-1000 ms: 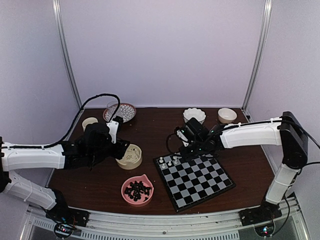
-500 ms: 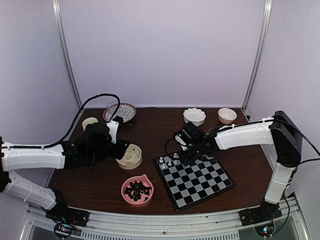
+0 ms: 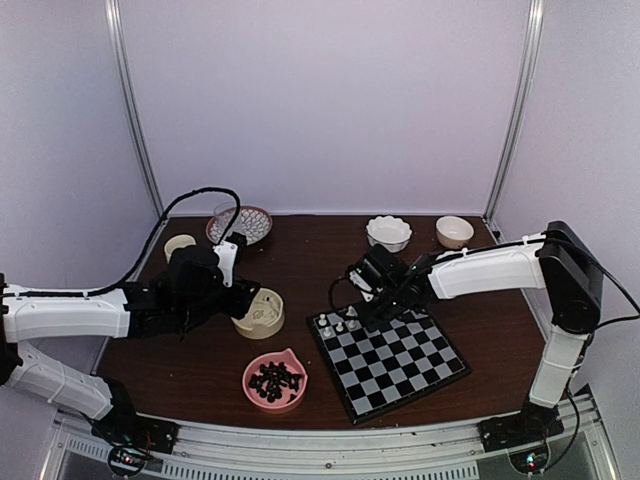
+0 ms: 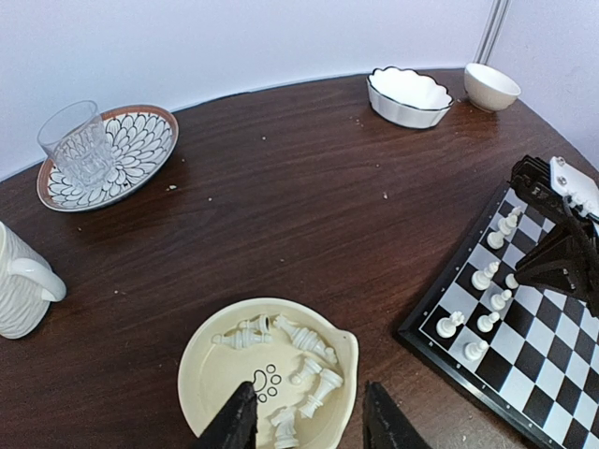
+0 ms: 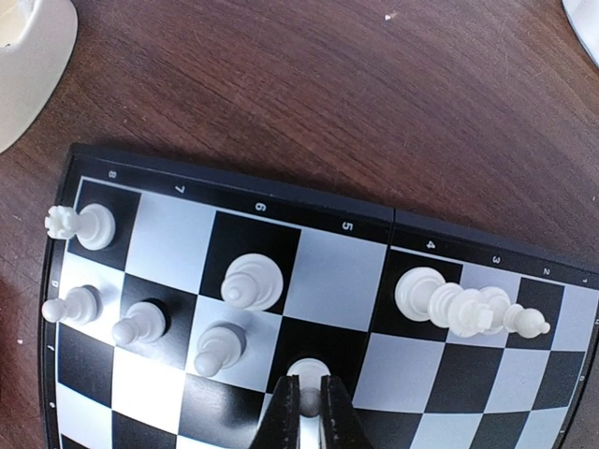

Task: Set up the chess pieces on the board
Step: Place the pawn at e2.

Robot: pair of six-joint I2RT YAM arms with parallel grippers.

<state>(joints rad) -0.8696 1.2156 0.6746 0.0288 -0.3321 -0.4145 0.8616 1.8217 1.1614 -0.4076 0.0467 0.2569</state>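
Note:
The board (image 3: 395, 362) lies at the table's front right, with several white pieces (image 3: 338, 324) standing at its far left corner. My right gripper (image 5: 307, 400) is shut on a white pawn (image 5: 306, 374) that stands on a black square in the second row. A rook (image 5: 80, 224), a bishop (image 5: 251, 281), pawns (image 5: 140, 325) and a king (image 5: 449, 301) stand around it. My left gripper (image 4: 307, 426) is open above the near rim of the cream bowl (image 4: 211, 374), which holds several lying white pieces (image 4: 304, 341).
A pink bowl (image 3: 256, 392) of black pieces sits at the front. A patterned plate (image 4: 140, 164) with a glass (image 4: 80, 145), a ribbed mug (image 4: 19, 285), a scalloped white bowl (image 4: 407, 94) and a small cream bowl (image 4: 491, 86) line the back.
My right gripper has moved slightly down and toward the front, over the white pieces. The left arm has not moved.

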